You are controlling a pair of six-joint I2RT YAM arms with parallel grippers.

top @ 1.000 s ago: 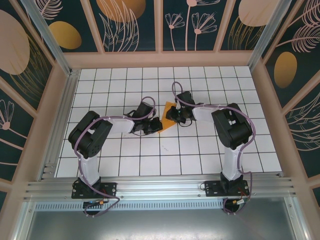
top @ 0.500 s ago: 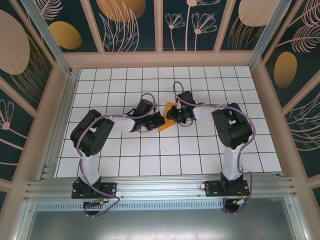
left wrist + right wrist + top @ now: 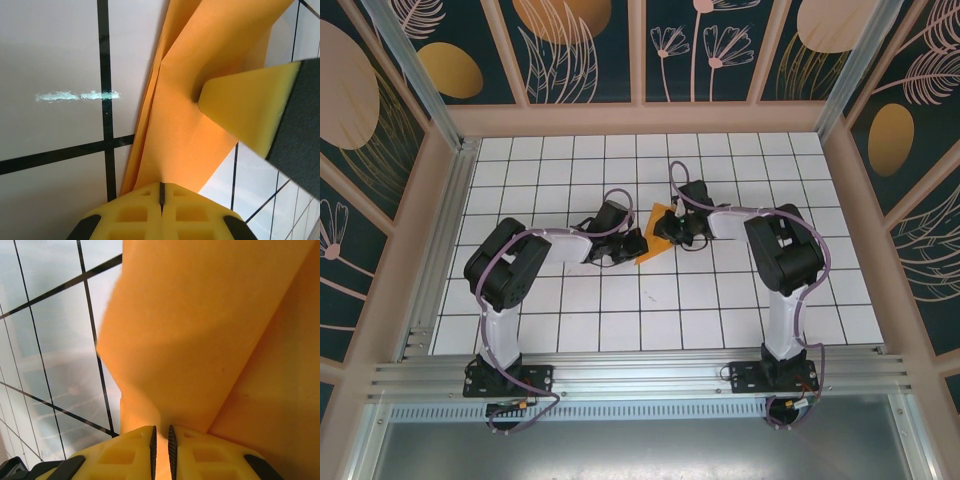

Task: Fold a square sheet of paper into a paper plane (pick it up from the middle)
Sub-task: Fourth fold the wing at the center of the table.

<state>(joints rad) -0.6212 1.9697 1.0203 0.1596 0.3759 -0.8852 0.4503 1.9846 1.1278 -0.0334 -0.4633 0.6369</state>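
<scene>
Orange and already creased, the square sheet of paper (image 3: 660, 213) is lying mid-tabletop (image 3: 720, 300), just toward 12 o'clock from centre, between both arms. I am seeing the left fingers (image 3: 132, 215) pressed fully together on its folded edge, and the right fingers (image 3: 200, 452) part open at another layer. I am judging that pulling the arms apart could tear the paper or drag the crease crooked. The wrist cameras are revealing stacked layers, while the overhead is placing the wedge between the arms.

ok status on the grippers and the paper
left gripper shut on the folded orange paper; right gripper part open at it; no obstruction seen
</scene>
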